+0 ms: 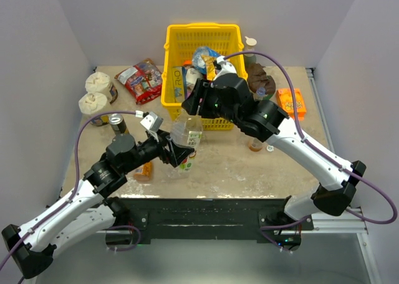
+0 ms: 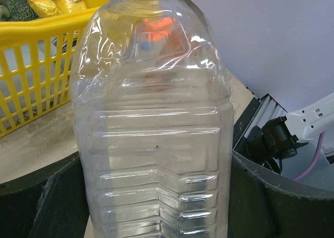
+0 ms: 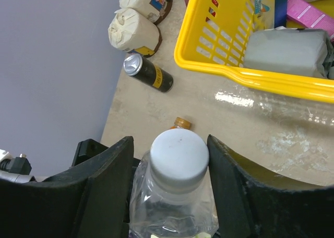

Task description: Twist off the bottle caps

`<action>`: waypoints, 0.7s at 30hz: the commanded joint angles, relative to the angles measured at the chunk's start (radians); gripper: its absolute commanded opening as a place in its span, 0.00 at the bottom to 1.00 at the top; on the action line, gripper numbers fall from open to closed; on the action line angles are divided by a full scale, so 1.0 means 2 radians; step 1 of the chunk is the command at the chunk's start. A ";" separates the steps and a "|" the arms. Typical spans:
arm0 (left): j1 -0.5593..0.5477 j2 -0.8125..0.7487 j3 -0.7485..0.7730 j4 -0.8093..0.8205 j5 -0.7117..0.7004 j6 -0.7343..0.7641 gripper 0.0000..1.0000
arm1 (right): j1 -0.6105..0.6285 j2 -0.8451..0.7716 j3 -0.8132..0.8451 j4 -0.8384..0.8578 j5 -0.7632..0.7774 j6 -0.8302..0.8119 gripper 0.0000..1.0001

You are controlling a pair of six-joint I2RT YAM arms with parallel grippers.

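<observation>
A clear bottle with a pale label is held up in the air over the table's middle, just in front of the basket. My left gripper is shut on its ribbed body, with a finger pressed on each side. My right gripper hangs over the bottle's top. In the right wrist view it is open around the white cap: the right finger touches the cap and the left stands a little off it. A small orange juice bottle with an orange cap lies on the table beyond.
A yellow basket full of packets stands at the back. A dark can and two crinkled white tubs are at the left. A snack bag lies near them. An orange box and a loose white cap are at the right.
</observation>
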 commanded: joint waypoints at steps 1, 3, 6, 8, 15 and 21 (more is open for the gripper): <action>-0.006 0.003 0.005 0.040 0.008 0.010 0.25 | 0.003 -0.002 0.010 0.018 -0.001 -0.003 0.55; -0.006 0.002 0.004 0.040 0.009 0.009 0.25 | 0.003 -0.005 0.006 0.022 -0.001 -0.005 0.48; -0.006 -0.001 0.001 0.058 0.015 0.000 0.25 | 0.000 -0.009 0.000 0.027 -0.004 -0.017 0.41; -0.006 -0.005 -0.010 0.083 0.028 -0.009 0.25 | -0.004 -0.017 -0.010 0.039 -0.011 -0.035 0.38; -0.004 0.001 -0.018 0.126 0.090 -0.013 0.26 | -0.083 -0.066 -0.082 0.121 -0.171 -0.087 0.30; 0.027 -0.005 -0.037 0.172 0.159 -0.043 0.25 | -0.126 -0.081 -0.093 0.139 -0.316 -0.166 0.30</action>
